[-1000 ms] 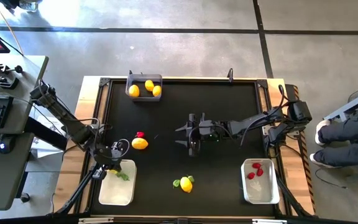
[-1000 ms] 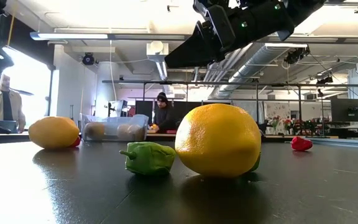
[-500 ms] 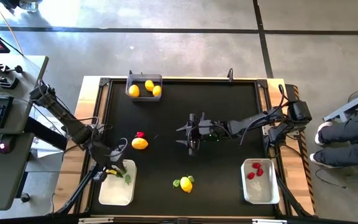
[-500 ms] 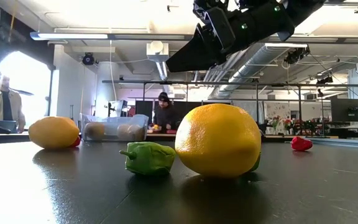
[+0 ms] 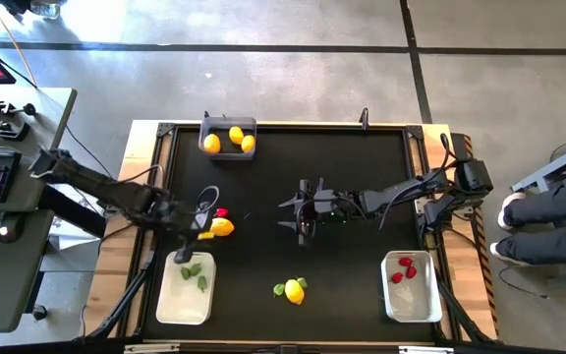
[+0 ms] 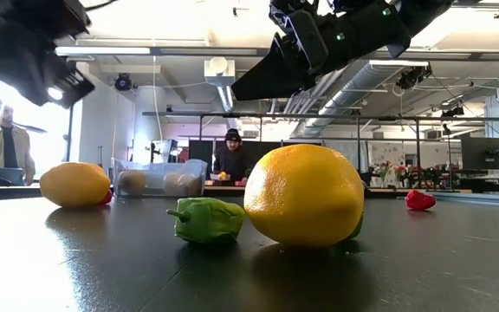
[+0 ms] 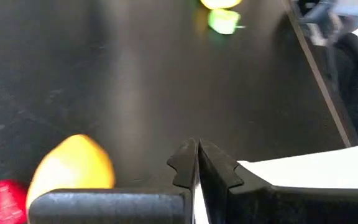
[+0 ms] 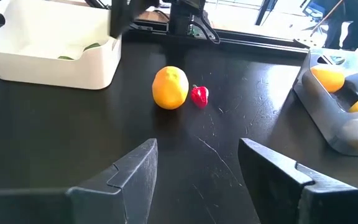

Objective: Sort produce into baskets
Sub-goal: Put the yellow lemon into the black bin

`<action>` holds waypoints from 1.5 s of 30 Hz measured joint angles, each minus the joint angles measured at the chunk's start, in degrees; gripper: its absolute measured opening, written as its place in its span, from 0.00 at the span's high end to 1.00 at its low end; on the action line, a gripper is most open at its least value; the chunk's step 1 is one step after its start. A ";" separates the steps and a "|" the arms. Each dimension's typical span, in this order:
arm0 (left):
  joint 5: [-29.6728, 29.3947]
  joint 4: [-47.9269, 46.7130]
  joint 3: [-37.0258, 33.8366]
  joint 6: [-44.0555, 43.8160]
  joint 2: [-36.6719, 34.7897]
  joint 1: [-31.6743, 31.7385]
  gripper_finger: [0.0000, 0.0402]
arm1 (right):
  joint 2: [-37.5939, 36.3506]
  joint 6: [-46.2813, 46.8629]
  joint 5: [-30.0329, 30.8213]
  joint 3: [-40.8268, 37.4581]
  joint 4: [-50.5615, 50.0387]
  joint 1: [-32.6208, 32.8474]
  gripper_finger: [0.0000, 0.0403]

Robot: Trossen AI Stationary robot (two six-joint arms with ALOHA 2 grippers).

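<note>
Left gripper (image 5: 207,222) pinched shut and empty to the side of the lemon (image 5: 222,227); right gripper (image 8: 197,165) wide apart, waiting mid-table.

We judge the lemon, beside 1 red piece (image 5: 221,212), light, rigid and slick; we'd grip across its middle.

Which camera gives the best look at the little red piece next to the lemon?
The right wrist view: the red piece sits clear beside the lemon. The high view shows a speck, the left wrist view an edge, the low view a sliver behind the lemon.
</note>
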 joint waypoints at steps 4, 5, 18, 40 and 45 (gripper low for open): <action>0.10 -0.40 0.00 2.15 1.24 4.45 0.97 | 0.00 0.00 0.00 0.00 0.00 -0.09 0.46; 0.10 -0.40 0.02 2.95 1.76 5.23 0.95 | 0.00 0.00 0.00 0.00 -0.01 -0.12 0.46; -5.71 -14.77 13.02 11.65 18.29 8.61 0.57 | 0.00 1.73 0.00 0.00 -2.26 -1.20 0.46; -12.12 -19.73 15.39 13.10 33.89 9.05 0.34 | 0.00 1.73 -0.02 0.00 -3.30 -1.18 0.46; -12.95 -20.02 15.45 15.14 34.13 9.03 0.43 | 0.00 1.73 -0.02 0.00 -3.34 -1.18 0.46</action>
